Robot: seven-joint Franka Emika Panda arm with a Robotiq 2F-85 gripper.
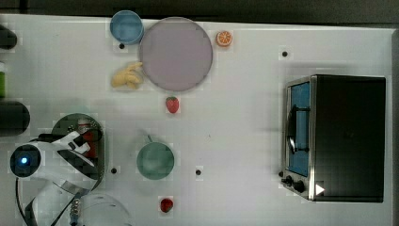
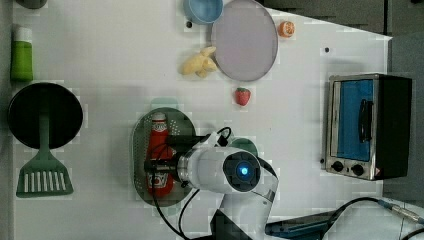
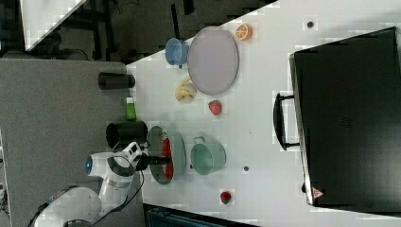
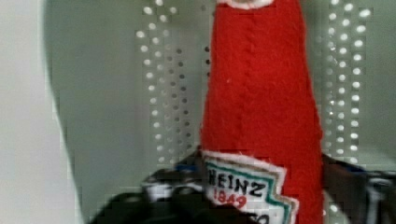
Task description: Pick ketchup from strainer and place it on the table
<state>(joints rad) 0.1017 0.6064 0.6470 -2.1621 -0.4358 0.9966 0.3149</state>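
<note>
Reaching into the strainer (image 2: pixel 140 150), we are setting our fingers (image 2: pixel 160 165) either side of the ketchup (image 2: pixel 159 145), not visibly gripping; lifting and placing on the worktop (image 2: pixel 125 50) are remaining.

Red ketchup (image 2: pixel 159 150) with white-and-teal label lies in the pale green, hole-dotted strainer (image 2: pixel 141 150) on the white table (image 2: pixel 100 60).

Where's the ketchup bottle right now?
In the left view the ketchup lies lengthwise inside the strainer, left of centre and below the strawberry. The gripper is down over its label end.
</note>
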